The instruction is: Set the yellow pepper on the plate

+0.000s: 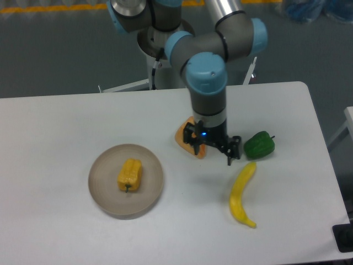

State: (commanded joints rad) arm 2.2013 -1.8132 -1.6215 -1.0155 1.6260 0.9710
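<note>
The yellow pepper (129,175) lies on its side in the middle of the round grey-beige plate (105,193), at the table's left front. My gripper (214,153) hangs well to the right of the plate, over the orange wedge, between it and the green pepper. Its fingers stand apart and hold nothing, so it is open.
An orange wedge-shaped item (187,135) sits partly behind my gripper. A green pepper (259,145) lies to the right, with a yellow banana (241,194) just in front of it. The arm's base stands behind the table's far edge.
</note>
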